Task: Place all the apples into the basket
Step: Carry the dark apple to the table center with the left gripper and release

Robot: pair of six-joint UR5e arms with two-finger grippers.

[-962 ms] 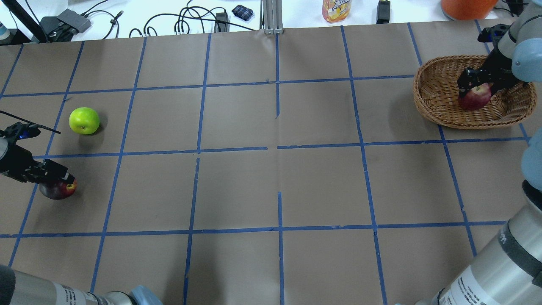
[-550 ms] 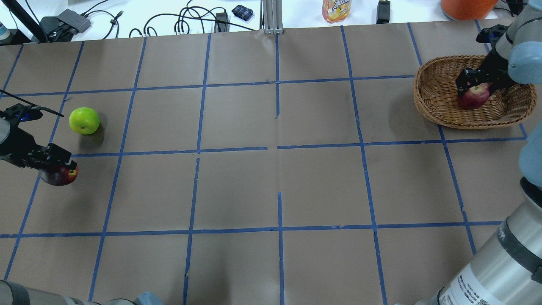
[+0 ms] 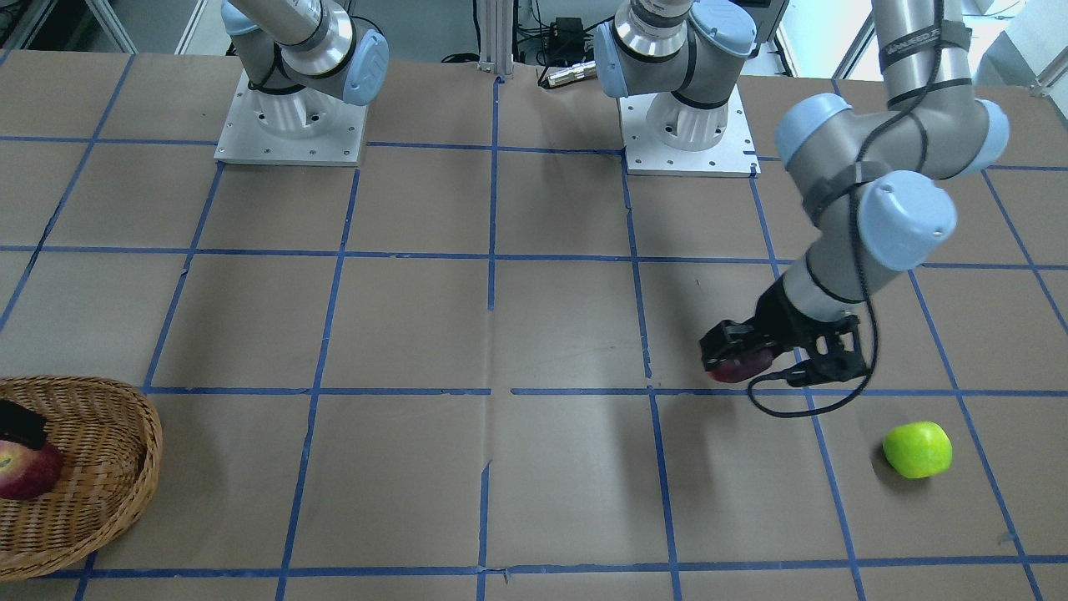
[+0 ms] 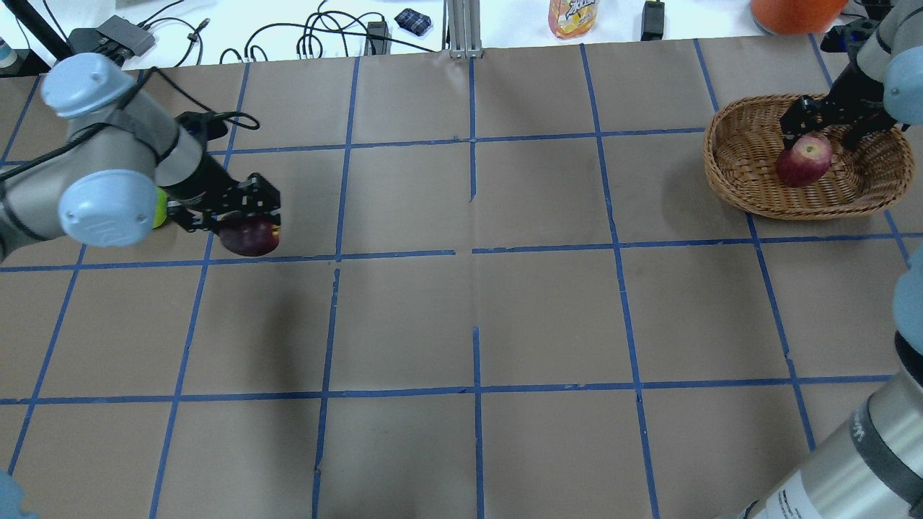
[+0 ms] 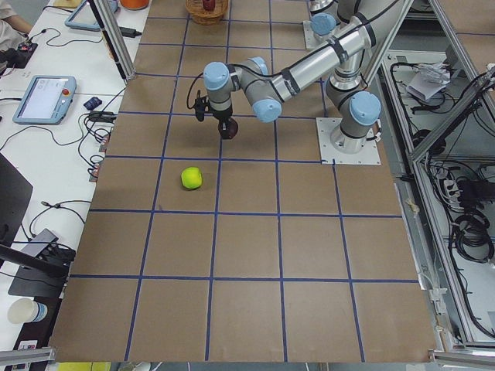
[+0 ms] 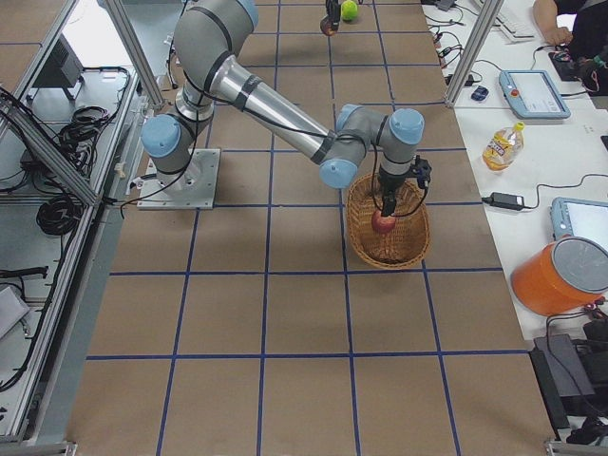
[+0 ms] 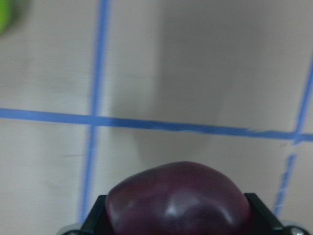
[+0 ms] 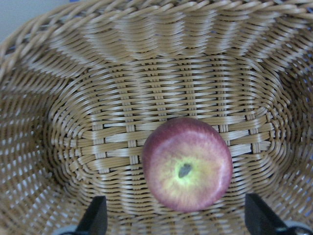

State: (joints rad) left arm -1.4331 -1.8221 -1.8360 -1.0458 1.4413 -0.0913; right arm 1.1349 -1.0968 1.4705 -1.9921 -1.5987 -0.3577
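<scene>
My left gripper point(image 4: 249, 225) is shut on the dark maroon apple point(image 4: 250, 238) and holds it above the table; the apple fills the bottom of the left wrist view point(image 7: 178, 200). The lime green apple point(image 3: 917, 449) lies on the table just behind that arm, half hidden in the overhead view point(image 4: 160, 209). The red apple point(image 4: 803, 160) with its yellowish hollow lies in the wicker basket point(image 4: 728, 180) at the far right. My right gripper point(image 4: 824, 124) is open just above it, its fingers well apart from the apple point(image 8: 187, 163).
A juice bottle point(image 4: 573, 16), an orange container point(image 4: 793, 11) and cables lie past the table's far edge. The two arm bases point(image 3: 688, 125) stand at the robot's side. Brown paper with blue tape lines covers the table.
My left gripper has lifted the maroon apple and carried it right, past the green apple. My right gripper has let go of the red apple and risen a little.
</scene>
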